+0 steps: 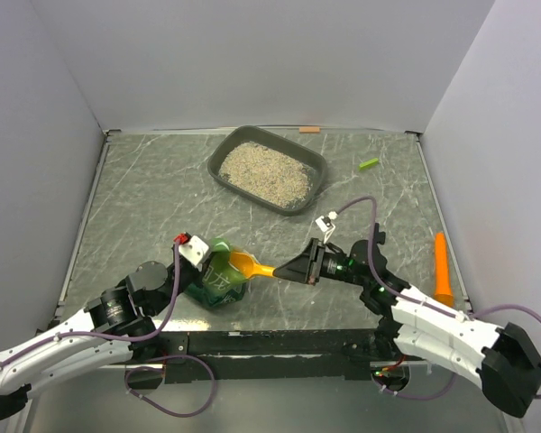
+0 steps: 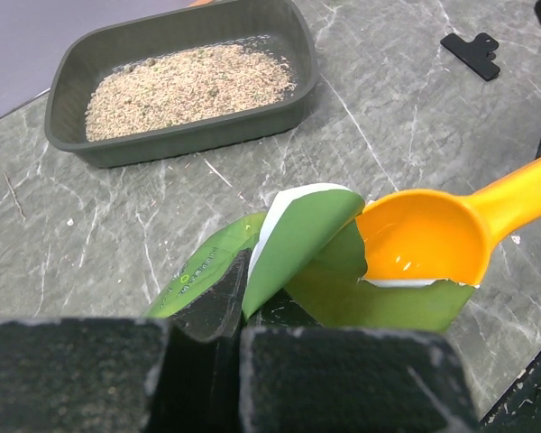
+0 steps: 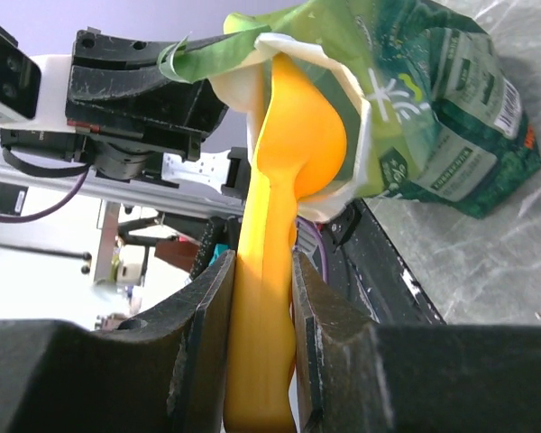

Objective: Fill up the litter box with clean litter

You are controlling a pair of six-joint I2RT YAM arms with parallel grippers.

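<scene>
Top external view: a marble-patterned table (image 1: 144, 198) walled on three sides, with both arms reaching in from the near edge to meet at a green bag.
Litter box (image 1: 317, 168): dark-grey tray at the far middle of the table, set askew and well apart from both arms.
Clean litter (image 1: 266, 171): beige granules in a shallow layer over the tray floor. Any supply inside the bag is hidden.
Green bag (image 1: 218, 281): glossy pouch at near centre-left, slumped on the table, mouth turned toward the right arm.
Left gripper (image 2: 207, 347): clamped tight on the bag's torn top edge, judged to hold the mouth open and the pouch steady.
Orange scoop (image 1: 251, 264): bowl resting at the lip of the bag mouth and looking empty in the left wrist view.
Right gripper (image 3: 263, 298): jaws narrowed onto the scoop handle, gripped lengthwise so the bowl leads into the bag.
Step in hand, judged: scoop entering the bag for a load, with the tray part-filled.
Risk, judged: the thin bag edge may slip or fold across the opening.
Sundries: orange cone-shaped piece (image 1: 443, 269) by the right wall, small green piece (image 1: 369, 164) to the right of the tray, black clip (image 2: 472, 54) on the table. None is in use.
</scene>
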